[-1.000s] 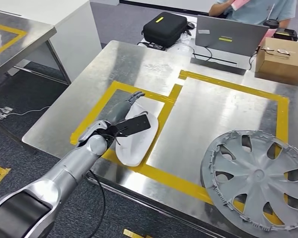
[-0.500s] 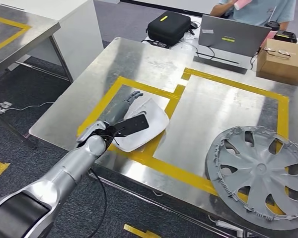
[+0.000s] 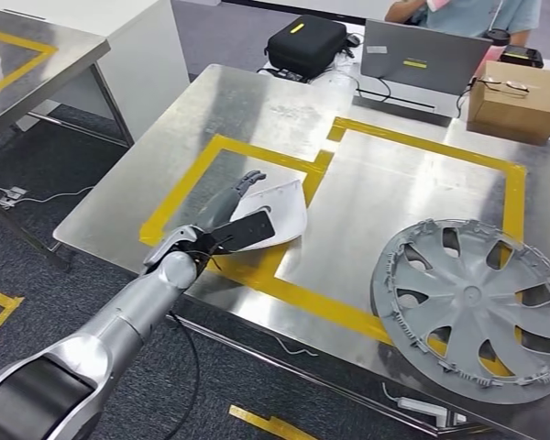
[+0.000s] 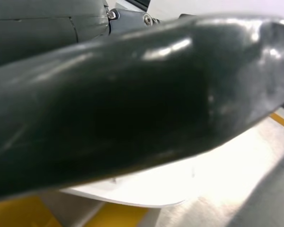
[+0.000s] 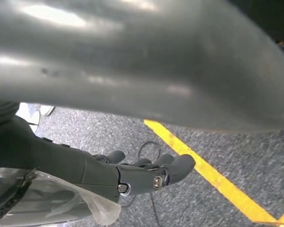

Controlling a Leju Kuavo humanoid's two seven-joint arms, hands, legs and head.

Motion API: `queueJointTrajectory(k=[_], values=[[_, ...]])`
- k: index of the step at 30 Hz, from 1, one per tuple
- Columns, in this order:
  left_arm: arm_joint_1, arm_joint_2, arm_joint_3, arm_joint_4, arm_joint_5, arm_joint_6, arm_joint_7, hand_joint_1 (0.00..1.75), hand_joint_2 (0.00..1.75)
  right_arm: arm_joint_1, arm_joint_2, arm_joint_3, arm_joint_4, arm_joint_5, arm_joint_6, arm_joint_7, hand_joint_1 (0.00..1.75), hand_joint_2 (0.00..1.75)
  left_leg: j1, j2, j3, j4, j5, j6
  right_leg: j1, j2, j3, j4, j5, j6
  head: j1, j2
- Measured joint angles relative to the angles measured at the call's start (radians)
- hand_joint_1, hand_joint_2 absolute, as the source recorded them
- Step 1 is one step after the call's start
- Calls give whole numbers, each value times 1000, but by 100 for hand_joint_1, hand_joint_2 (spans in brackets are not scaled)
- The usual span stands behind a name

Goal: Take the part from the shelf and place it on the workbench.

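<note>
White part sits in the left hand, fingers clamped on it over the workbench; right wrist view catches the right hand, fingers loosely curled, holding nothing.

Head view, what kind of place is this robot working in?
Probably a workshop or robot test lab. A steel workbench is marked with yellow tape, a grey hubcap lies on it, and a laptop and black case sit at the back.
</note>
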Motion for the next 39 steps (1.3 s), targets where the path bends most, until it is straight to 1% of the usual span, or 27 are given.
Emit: queueJointTrajectory(k=[2,4,5,6,7,10,11,12,14,16,17,19,20,21,22,23,25,26,27,30,31,33,35,36,37,38,39], values=[[-1,1,4,0,7,0,-1,0,0,1,1,-2,0,2,0,0,0,0,3,-1,-25,66,-51,-11,-3,-2,-4,-4,9,-13,-3,0],[2,3,5,0,9,-1,-2,0,0,0,1,-4,0,3,0,0,0,0,8,-1,-71,198,-126,-22,-2,-3,-13,-3,16,-19,-6,0],[4,3,5,0,9,-1,-2,0,0,0,1,-6,0,3,-1,0,0,0,10,-1,-88,252,-149,-24,-2,-4,-18,-3,19,-20,-6,0],[6,4,5,0,10,-1,-2,0,0,0,1,-8,0,3,-1,0,0,0,11,-1,-90,274,-153,-25,-2,-4,-22,-2,22,-19,-6,0],[7,5,5,0,10,-1,-2,0,0,0,1,-10,0,3,-1,0,0,0,11,-1,-74,257,-139,-24,-2,-3,-26,-1,25,-18,-6,0],[5,5,6,0,10,-1,-3,0,0,0,1,-11,0,3,1,0,0,0,9,-1,36,65,-61,-10,0,-3,-33,2,31,-12,-6,0],[3,5,7,0,10,-1,-4,0,0,-1,2,-11,0,3,2,0,0,0,7,-1,60,17,-51,-4,1,-3,-37,3,34,-7,-6,0],[2,5,7,0,10,-1,-4,0,0,-1,2,-11,0,3,2,0,0,0,5,-1,70,-6,-50,0,2,-3,-41,4,37,-2,-5,0],[1,5,9,0,14,-1,-6,0,0,-1,2,-11,0,3,1,0,0,0,5,-1,67,-17,-48,8,2,-4,-48,3,43,10,-5,0],[1,5,13,-1,23,-1,-7,0,0,0,2,-12,0,4,1,0,0,0,10,0,63,-26,-36,21,2,-3,-63,20,25,21,-3,0],[0,4,14,-2,27,-1,-8,0,0,0,2,-12,0,4,1,0,0,0,12,1,60,-31,-29,27,1,-3,-81,56,-2,24,-1,0],[1,3,17,-3,34,-1,-10,0,0,0,2,-12,0,6,1,0,0,0,11,2,49,-31,-21,33,0,-2,-133,181,-74,31,2,0],[4,3,18,-3,38,-1,-10,0,0,0,2,-12,0,6,1,0,0,0,9,2,44,-31,-18,34,0,-2,-156,241,-99,33,2,0],[7,4,20,-3,42,0,-11,0,0,0,2,-12,0,7,1,0,0,0,8,2,39,-30,-14,34,-1,-2,-165,273,-107,35,2,0],[10,4,23,-3,46,0,-12,0,0,1,2,-14,0,8,1,0,0,0,7,2,35,-29,-11,33,-1,-2,-155,266,-96,36,2,0],[12,4,25,-3,49,0,-13,0,0,1,2,-15,0,9,1,0,0,0,7,2,33,-29,-8,32,-1,-2,-126,221,-70,36,2,0],[13,6,29,-5,54,1,-15,0,0,-1,2,-18,0,11,0,0,0,0,4,1,28,-24,-5,27,-1,-3,-44,82,-17,32,3,0],[13,6,31,-6,56,1,-17,0,0,-2,2,-19,0,12,-1,0,0,0,2,1,24,-21,-3,22,0,-2,-14,32,-5,28,2,0],[13,7,32,-7,59,1,-18,0,0,-3,2,-19,0,13,-1,0,0,0,1,1,19,-18,-1,17,1,-2,1,4,-2,23,1,0],[15,10,35,-9,63,1,-20,0,0,-1,3,-20,0,15,-2,-1,0,0,1,0,9,-13,4,-1,1,0,-1,-5,4,4,1,0],[15,12,37,-10,65,1,-20,0,0,0,4,-21,0,15,-2,-1,0,0,2,0,3,0,-8,-7,0,-1,-3,-7,9,-3,-1,0],[15,15,40,-11,70,1,-22,0,0,0,5,-23,0,16,-2,-1,0,0,6,-1,-29,86,-70,-19,-3,-3,-9,-10,18,-16,-5,0],[18,18,43,-12,72,1,-23,0,0,-1,5,-25,0,17,-3,-1,0,0,11,-1,-76,221,-141,-28,-2,-4,-18,-9,25,-21,-7,0],[20,19,45,-12,72,1,-23,0,0,-1,5,-26,0,17,-3,-1,0,0,12,-1,-87,263,-156,-30,-2,-4,-23,-8,28,-21,-7,0],[22,20,46,-12,72,1,-23,0,0,-1,5,-26,0,17,-3,-1,0,0,13,-1,-82,270,-152,-30,-2,-4,-27,-7,31,-20,-7,0],[23,21,46,-13,73,1,-23,0,0,0,5,-27,0,17,-3,-1,0,0,13,-1,-57,234,-130,-28,-2,-4,-30,-6,33,-18,-7,0],[23,21,47,-15,73,1,-23,0,0,0,5,-27,0,17,-2,-1,0,0,13,-1,-18,168,-99,-24,-2,-3,-32,-6,35,-17,-7,0]])
